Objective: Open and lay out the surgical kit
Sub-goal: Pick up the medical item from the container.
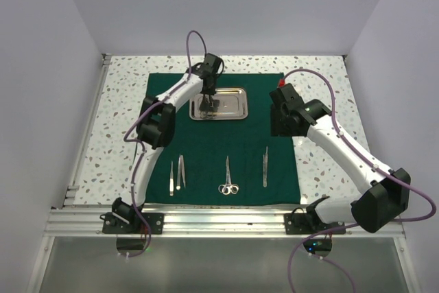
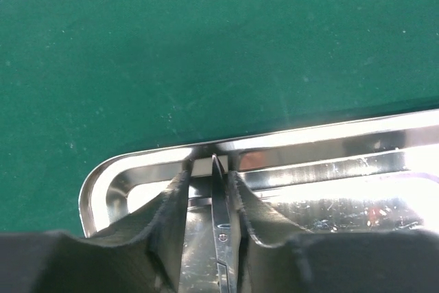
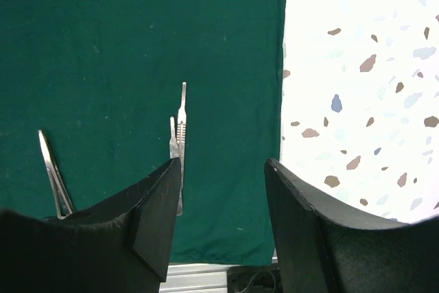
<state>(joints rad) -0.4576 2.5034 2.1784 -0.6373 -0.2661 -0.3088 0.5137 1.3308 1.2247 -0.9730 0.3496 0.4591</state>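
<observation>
The dark green cloth [image 1: 206, 149] lies spread flat on the table. On its far part stands the steel tray [image 1: 233, 90]. My left gripper [image 1: 211, 97] reaches down into the tray [image 2: 309, 138]. Its fingers [image 2: 171, 204] stand narrowly apart on either side of a pair of scissors [image 2: 221, 217]; a gap shows on the left side. Tweezers [image 1: 171, 178], a second pair of scissors [image 1: 228, 176] and slim steel tools [image 1: 265, 166] lie in a row near the front. My right gripper [image 1: 280, 128] hovers open and empty over the cloth's right edge [image 3: 274, 101].
The speckled tabletop [image 3: 363, 101] shows to the right of the cloth. An aluminium rail [image 1: 226, 219] runs along the near edge, and white walls enclose the table. In the right wrist view, slim steel tools [image 3: 180, 142] and a pair of scissors lie just beyond the fingers.
</observation>
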